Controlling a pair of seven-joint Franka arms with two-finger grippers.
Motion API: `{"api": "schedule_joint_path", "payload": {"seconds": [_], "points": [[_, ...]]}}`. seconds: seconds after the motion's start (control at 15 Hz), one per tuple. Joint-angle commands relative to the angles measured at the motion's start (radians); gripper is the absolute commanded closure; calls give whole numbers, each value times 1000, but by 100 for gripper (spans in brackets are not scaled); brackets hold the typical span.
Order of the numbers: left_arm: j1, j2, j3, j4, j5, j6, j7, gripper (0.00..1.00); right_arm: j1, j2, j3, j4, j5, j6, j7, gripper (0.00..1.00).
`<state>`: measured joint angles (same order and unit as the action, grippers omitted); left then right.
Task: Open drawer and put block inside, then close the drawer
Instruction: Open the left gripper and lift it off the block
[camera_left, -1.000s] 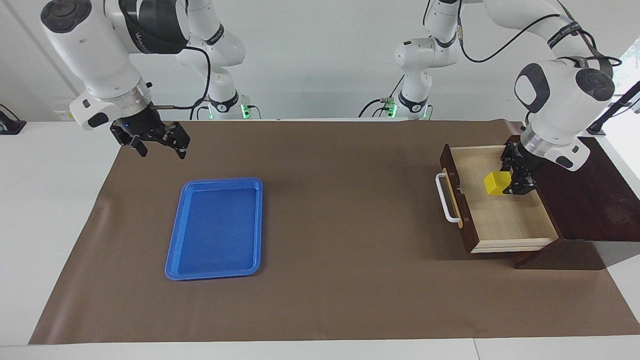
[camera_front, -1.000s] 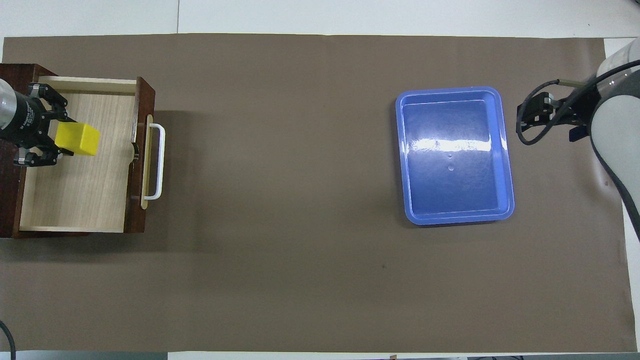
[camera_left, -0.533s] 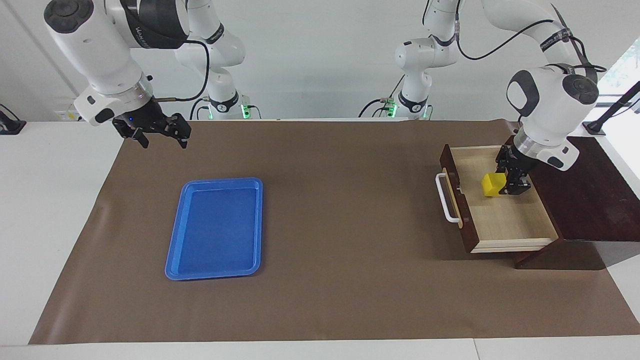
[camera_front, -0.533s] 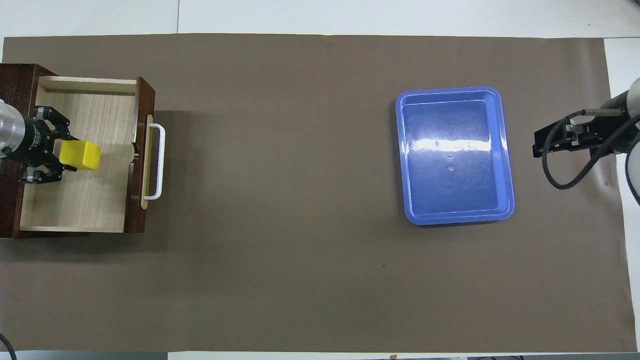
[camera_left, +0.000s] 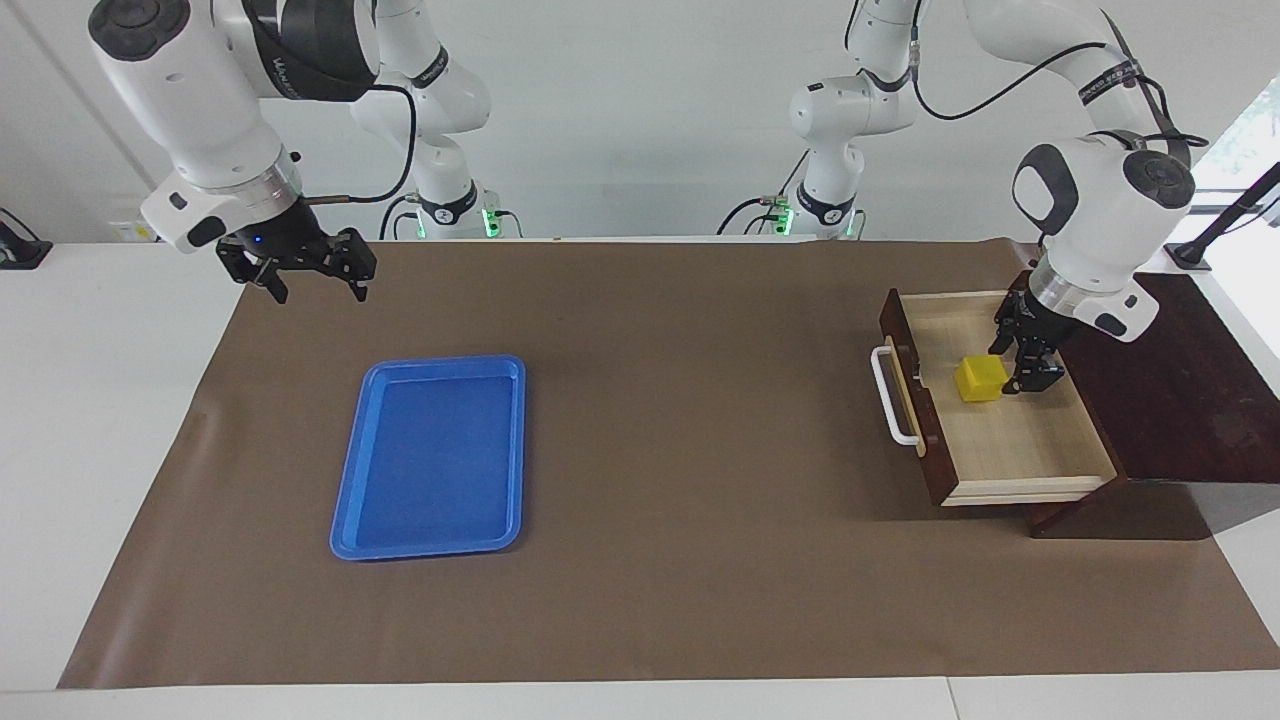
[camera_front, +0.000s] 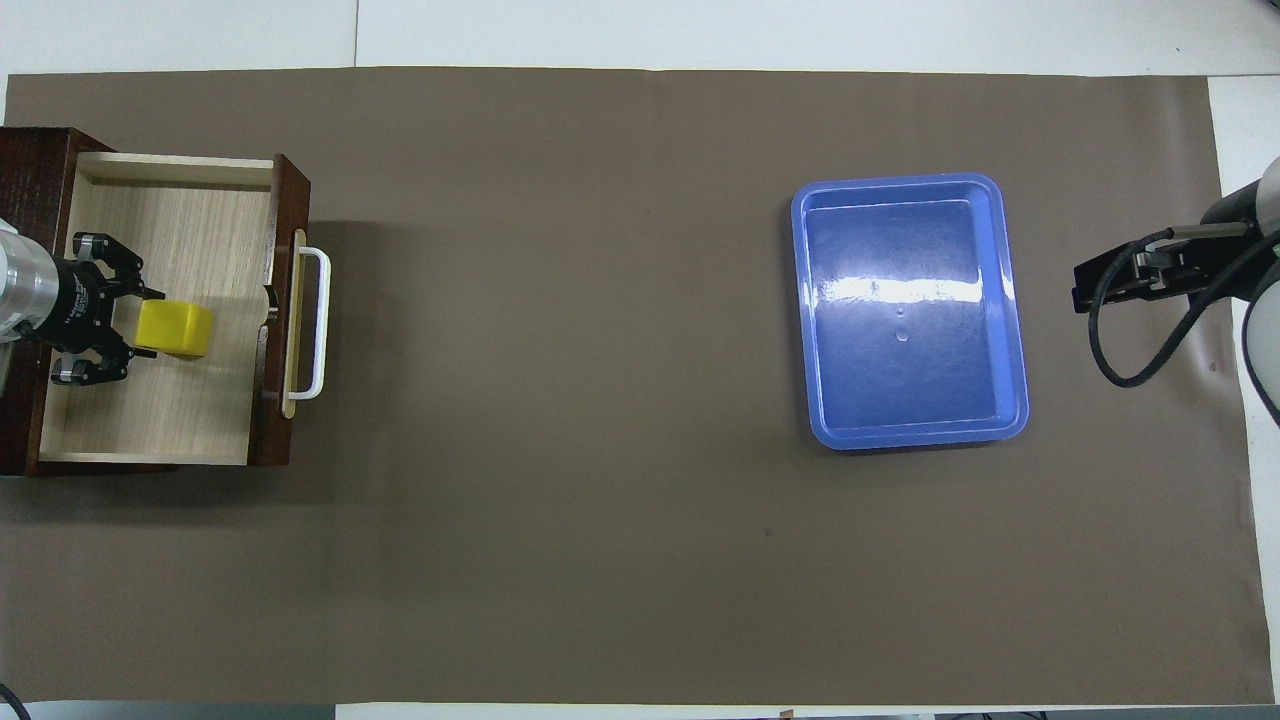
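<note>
The drawer (camera_left: 1010, 440) (camera_front: 170, 410) of the dark wooden box (camera_left: 1180, 400) stands pulled out at the left arm's end of the table, its white bar handle (camera_left: 890, 395) facing the table's middle. The yellow block (camera_left: 980, 379) (camera_front: 175, 329) lies on the drawer's pale floor. My left gripper (camera_left: 1025, 368) (camera_front: 135, 323) is low inside the drawer on the block's box-facing side. It is open, with its fingertips flanking the block's end. My right gripper (camera_left: 318, 288) (camera_front: 1082, 285) waits open and empty in the air over the mat's edge at the right arm's end.
A blue rectangular tray (camera_left: 430, 455) (camera_front: 910, 310) with nothing in it lies on the brown mat toward the right arm's end. The drawer's dark front panel and side walls rise around the left gripper.
The left gripper came down into the drawer and let go of the block, which now rests on the drawer floor. The right gripper drew back a little from the tray.
</note>
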<state>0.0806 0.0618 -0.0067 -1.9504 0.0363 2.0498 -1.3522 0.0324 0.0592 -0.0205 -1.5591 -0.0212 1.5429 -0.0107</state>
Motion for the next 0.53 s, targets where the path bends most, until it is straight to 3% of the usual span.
{"api": "schedule_joint_path", "payload": {"seconds": [0.0, 0.2, 0.47], "points": [[-4, -13, -12, 82, -21, -49, 1, 0, -8, -21, 7, -27, -14, -6, -19, 0], [-125, 45, -15, 243, -24, -154, -120, 0, -9, -22, 7, -32, -13, -24, -17, 0], [-300, 90, -12, 249, -12, -126, -379, 0, -11, -21, 8, -29, -11, -27, -18, 0]]}}
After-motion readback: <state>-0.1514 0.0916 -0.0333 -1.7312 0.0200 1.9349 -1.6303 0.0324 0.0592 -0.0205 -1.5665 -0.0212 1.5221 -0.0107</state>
